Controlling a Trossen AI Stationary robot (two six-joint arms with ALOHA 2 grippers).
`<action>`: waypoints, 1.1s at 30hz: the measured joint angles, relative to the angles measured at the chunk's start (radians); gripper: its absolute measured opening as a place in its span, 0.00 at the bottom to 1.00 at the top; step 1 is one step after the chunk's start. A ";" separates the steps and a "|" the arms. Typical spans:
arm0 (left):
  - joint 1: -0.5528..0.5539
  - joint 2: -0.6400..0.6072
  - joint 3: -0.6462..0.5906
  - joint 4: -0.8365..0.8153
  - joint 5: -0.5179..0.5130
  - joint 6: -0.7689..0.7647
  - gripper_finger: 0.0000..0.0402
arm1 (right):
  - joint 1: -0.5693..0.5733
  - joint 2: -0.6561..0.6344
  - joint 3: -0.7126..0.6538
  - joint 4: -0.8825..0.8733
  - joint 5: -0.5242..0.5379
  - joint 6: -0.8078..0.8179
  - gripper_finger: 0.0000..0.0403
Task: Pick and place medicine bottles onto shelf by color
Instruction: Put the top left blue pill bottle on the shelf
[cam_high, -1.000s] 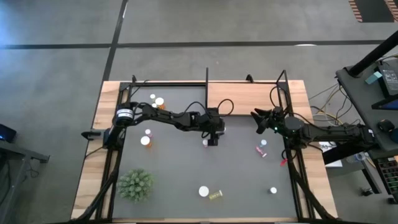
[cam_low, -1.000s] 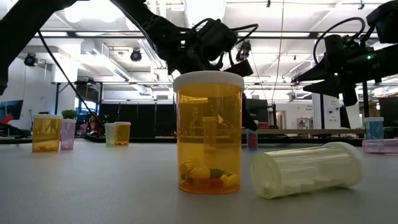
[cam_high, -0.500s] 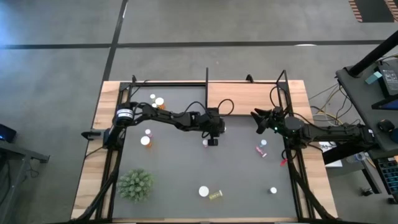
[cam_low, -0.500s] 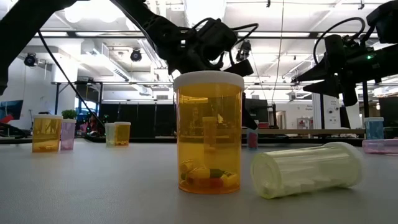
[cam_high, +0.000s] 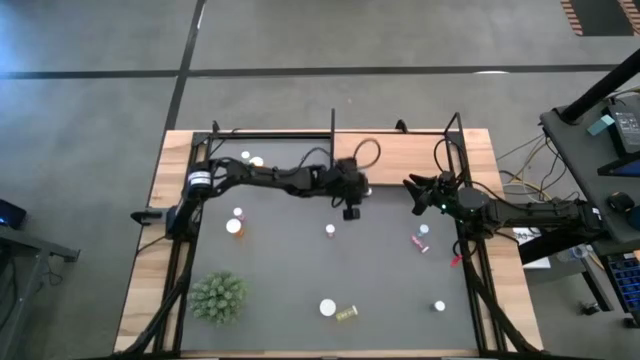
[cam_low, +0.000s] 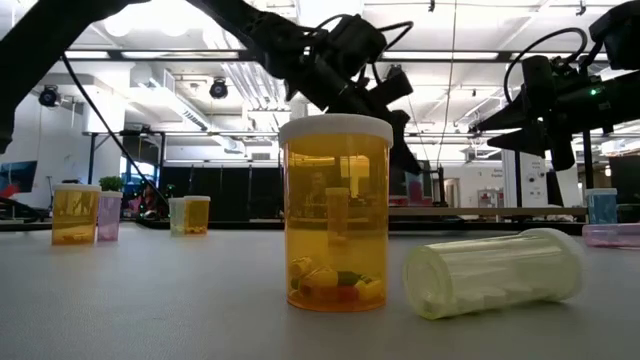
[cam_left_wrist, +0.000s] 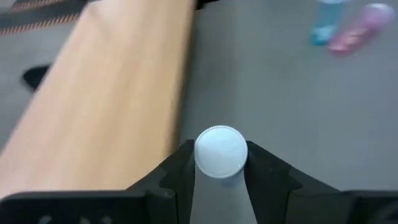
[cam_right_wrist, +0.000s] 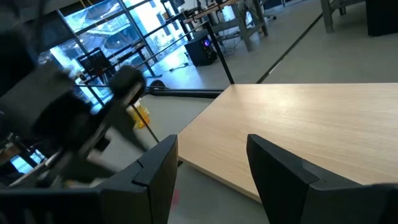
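Grey mat (cam_high: 300, 270): your left gripper (cam_left_wrist: 219, 167), now clamping white-capped bottle (cam_left_wrist: 220, 152), is lifting toward shelf (cam_high: 395, 158); right gripper (cam_high: 415, 196) idling part-open, empty.

Even, bright light falls from ceiling lamps (cam_low: 218, 88) glowing at the upper left of the low view; shadows on the bench (cam_high: 300, 270) are faint. The orange bottle (cam_low: 336, 212) shines, backlit and sharp, while the room behind goes soft. The shelf (cam_left_wrist: 106, 99) smears with motion blur, and perhaps the other arm (cam_right_wrist: 81, 134) does too.
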 joint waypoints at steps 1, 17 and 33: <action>0.010 0.000 0.026 -0.041 -0.002 -0.016 0.25 | 0.000 0.000 0.000 0.000 0.000 0.000 0.45; 0.167 0.000 0.145 -0.148 0.002 -0.008 0.27 | 0.000 0.000 0.000 0.000 0.000 0.000 0.45; 0.207 -0.001 0.152 -0.160 0.142 0.190 0.27 | 0.000 0.000 0.000 0.000 0.000 0.000 0.45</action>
